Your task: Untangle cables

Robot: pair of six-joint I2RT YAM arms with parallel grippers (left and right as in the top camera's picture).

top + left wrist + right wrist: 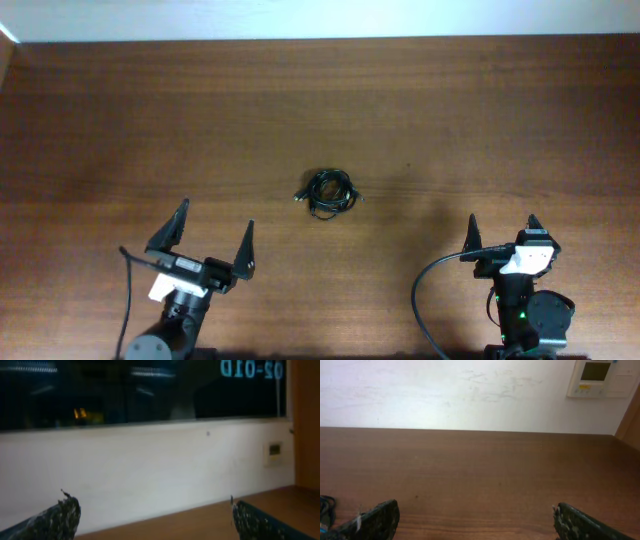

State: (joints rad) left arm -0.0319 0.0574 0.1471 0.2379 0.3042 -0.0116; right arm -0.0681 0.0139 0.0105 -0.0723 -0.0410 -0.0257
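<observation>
Lying as one small black knot near the middle of the table (100,120), the cables (328,192) are too tangled for you to count separate cords. You have two grippers, both with fingers spread wide and holding nothing. The knot sits ahead of them and between them, closer to your left gripper (216,214) than to your right gripper (502,220), touching neither. Cyan characters (252,368) on the dark window (150,390) read roughly "02-01D". The print on the single wall panel (597,377) is too small to read.
</observation>
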